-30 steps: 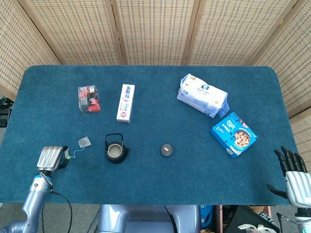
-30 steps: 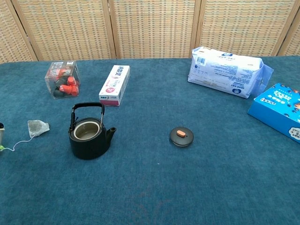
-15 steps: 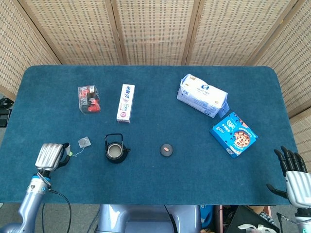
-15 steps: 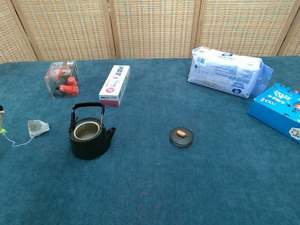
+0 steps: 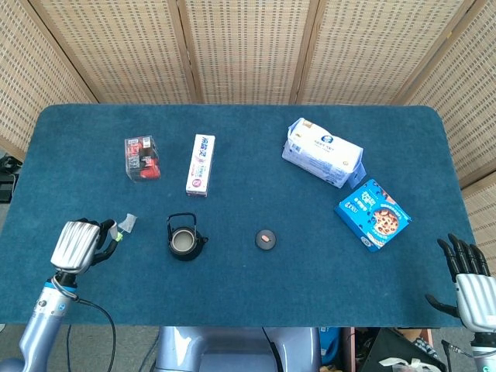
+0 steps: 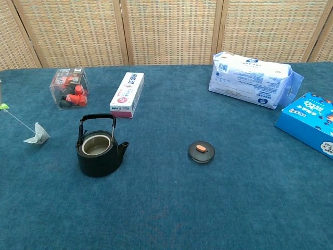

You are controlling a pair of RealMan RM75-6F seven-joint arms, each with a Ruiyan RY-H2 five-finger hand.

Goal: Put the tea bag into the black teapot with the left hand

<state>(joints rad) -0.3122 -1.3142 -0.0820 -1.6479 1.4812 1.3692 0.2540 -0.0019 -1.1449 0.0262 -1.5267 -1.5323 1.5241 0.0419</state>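
Head view: the left hand (image 5: 77, 243) pinches the tea bag's tag, and the bag (image 5: 125, 223) hangs just beside its fingers, with the teapot (image 5: 185, 239) further to the hand's right. The right hand (image 5: 467, 280) sits apart, fingers spread, holding nothing.

Chest view: the string is taut and the bag's corner seems to touch the cloth — it may swing and catch the teapot's upright handle (image 6: 97, 124).

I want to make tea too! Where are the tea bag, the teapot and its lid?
tea bag (image 6: 37, 134), chest view, on the pouch.
black teapot (image 6: 100, 152), chest view, on the body's front wall.
lid (image 6: 201, 151), chest view, on its dark top.
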